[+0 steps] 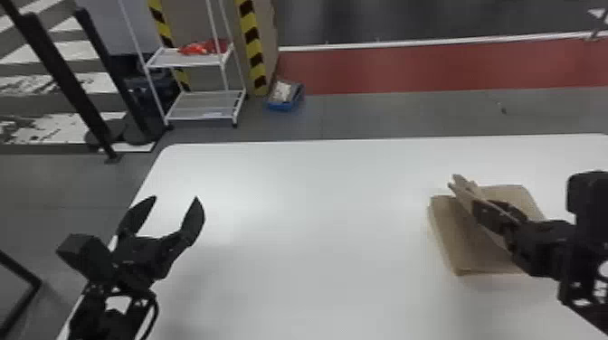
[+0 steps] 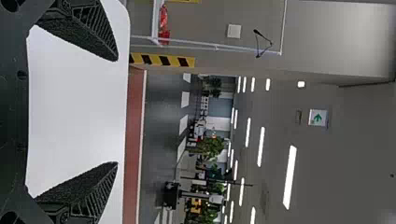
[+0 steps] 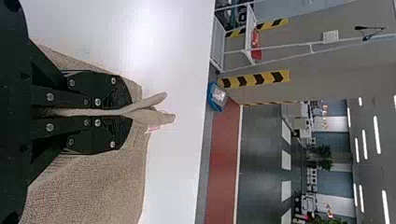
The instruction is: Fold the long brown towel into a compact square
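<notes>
At the right of the head view the brown towel (image 1: pixel 470 253) lies folded into a thick rectangular bundle, with one layer raised near its middle. My right gripper (image 1: pixel 482 212) is shut on that raised layer, above the bundle. Seen from the right wrist, the gripper (image 3: pixel 126 112) pinches a thin fold of the towel (image 3: pixel 93 186), whose two tips poke out beyond the fingers. Over the table's left part my left gripper (image 1: pixel 174 201) is open with nothing held, well away from the towel. Its two fingers stand wide apart in the left wrist view, the gripper (image 2: pixel 116 112) facing outward.
The white table (image 1: pixel 316 203) stretches between both arms, its far edge running behind the towel. On the floor beyond it stand a white shelf rack (image 1: pixel 203 106) with red items, a blue box (image 1: pixel 285 95) and black posts (image 1: pixel 68 86) at the left.
</notes>
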Robot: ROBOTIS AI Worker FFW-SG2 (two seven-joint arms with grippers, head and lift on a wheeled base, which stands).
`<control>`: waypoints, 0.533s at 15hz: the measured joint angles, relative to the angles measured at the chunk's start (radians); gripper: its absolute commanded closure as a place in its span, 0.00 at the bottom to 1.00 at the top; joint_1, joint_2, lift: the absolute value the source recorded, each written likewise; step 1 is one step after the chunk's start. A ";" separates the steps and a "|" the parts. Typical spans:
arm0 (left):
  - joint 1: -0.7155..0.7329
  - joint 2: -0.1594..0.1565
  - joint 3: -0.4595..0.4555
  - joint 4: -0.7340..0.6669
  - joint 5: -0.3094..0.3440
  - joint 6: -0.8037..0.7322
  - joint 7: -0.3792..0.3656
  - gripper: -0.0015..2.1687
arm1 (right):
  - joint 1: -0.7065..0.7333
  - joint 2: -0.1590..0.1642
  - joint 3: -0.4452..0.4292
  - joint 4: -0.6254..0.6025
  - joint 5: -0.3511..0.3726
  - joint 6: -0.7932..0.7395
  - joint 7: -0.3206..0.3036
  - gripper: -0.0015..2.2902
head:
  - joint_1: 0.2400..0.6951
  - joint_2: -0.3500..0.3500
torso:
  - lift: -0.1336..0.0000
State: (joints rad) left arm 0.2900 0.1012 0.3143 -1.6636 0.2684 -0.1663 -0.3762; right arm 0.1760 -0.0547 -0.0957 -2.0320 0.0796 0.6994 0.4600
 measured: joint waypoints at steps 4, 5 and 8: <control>0.001 0.001 0.002 -0.010 0.000 0.000 -0.003 0.04 | 0.004 0.000 0.021 0.019 -0.009 -0.013 0.014 0.01 | 1.00 0.76 | 0.06; 0.002 0.001 0.002 -0.012 0.000 0.000 -0.003 0.04 | 0.010 0.000 0.012 0.012 -0.027 -0.028 0.015 0.01 | 1.00 0.76 | 0.06; 0.003 0.001 0.002 -0.016 0.000 0.000 0.005 0.04 | 0.029 0.000 -0.060 -0.007 -0.155 -0.117 0.020 0.03 | 1.00 0.74 | 0.06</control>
State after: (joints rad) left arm 0.2927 0.1022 0.3158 -1.6799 0.2684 -0.1663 -0.3711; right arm 0.2047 -0.0548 -0.1555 -2.0387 -0.0758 0.5828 0.4804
